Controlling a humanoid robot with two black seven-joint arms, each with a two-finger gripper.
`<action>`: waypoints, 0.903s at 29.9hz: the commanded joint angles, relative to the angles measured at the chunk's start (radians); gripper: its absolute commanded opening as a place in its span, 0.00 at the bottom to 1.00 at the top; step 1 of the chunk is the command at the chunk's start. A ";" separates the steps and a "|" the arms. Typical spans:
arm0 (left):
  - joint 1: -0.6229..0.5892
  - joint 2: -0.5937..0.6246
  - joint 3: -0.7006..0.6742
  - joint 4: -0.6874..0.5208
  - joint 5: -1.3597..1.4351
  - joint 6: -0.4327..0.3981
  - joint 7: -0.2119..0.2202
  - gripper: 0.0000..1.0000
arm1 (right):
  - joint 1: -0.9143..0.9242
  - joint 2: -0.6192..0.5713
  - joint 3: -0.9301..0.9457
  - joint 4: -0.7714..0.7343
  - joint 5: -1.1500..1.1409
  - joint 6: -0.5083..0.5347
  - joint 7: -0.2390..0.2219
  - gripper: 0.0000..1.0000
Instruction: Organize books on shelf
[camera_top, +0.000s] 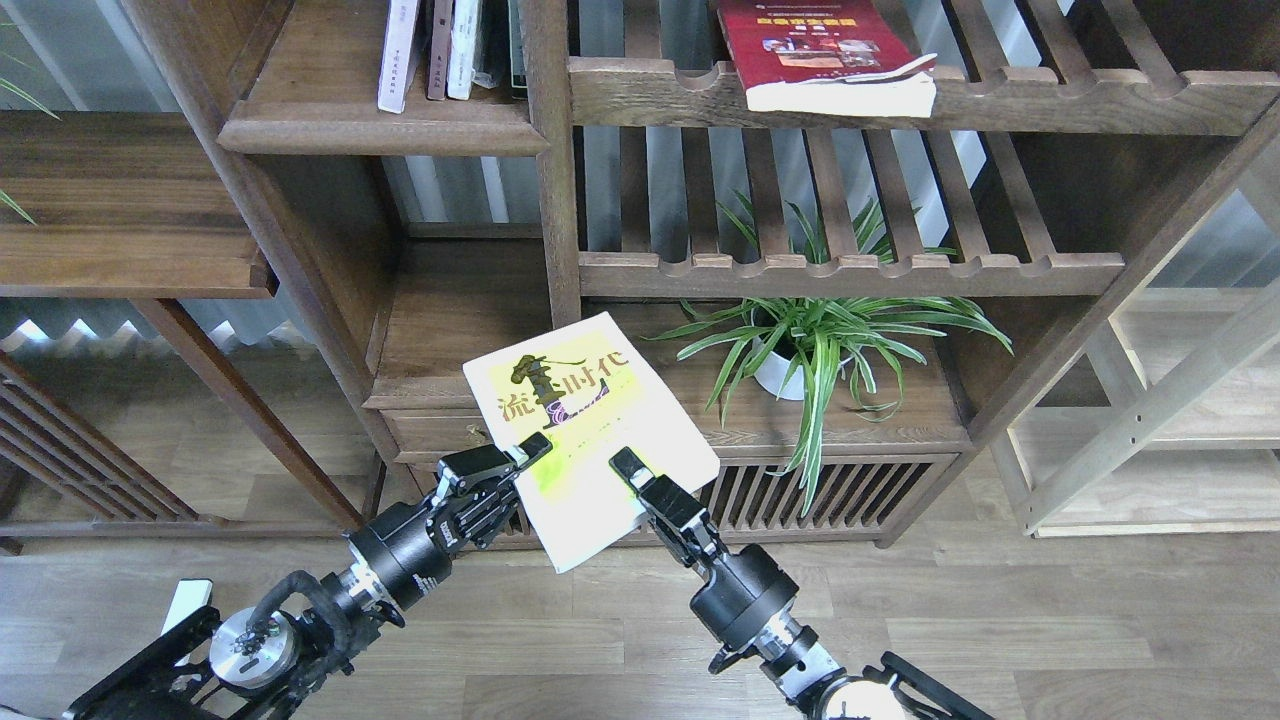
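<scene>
You can read large dark characters "流…时代" across the cover of the yellow-green book (585, 425), with a tall black figure breaking the line after the first character; the small print beneath is too fine to read. The dark red book (815, 45) carries a yellow band whose lettering stays illegible.

Bright even daylight, sharp focus, glare washing yellow-green book (585, 435) cover, slight edge distortion, soft shadows

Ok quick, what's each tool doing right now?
Left tool: shut on the yellow-green book, at its left edge.
Right tool: shut on the same book, at its near edge.
</scene>
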 joint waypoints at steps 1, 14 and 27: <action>0.020 0.002 0.007 -0.012 0.001 0.000 -0.001 0.04 | 0.007 -0.001 0.011 -0.012 0.004 0.000 0.001 0.04; 0.019 0.002 0.009 -0.014 0.004 0.000 -0.001 0.13 | 0.008 0.001 -0.003 -0.013 0.004 0.000 0.001 0.04; 0.019 0.030 -0.005 -0.050 0.007 0.000 -0.001 0.02 | 0.001 -0.009 0.025 -0.051 0.002 0.000 0.004 0.06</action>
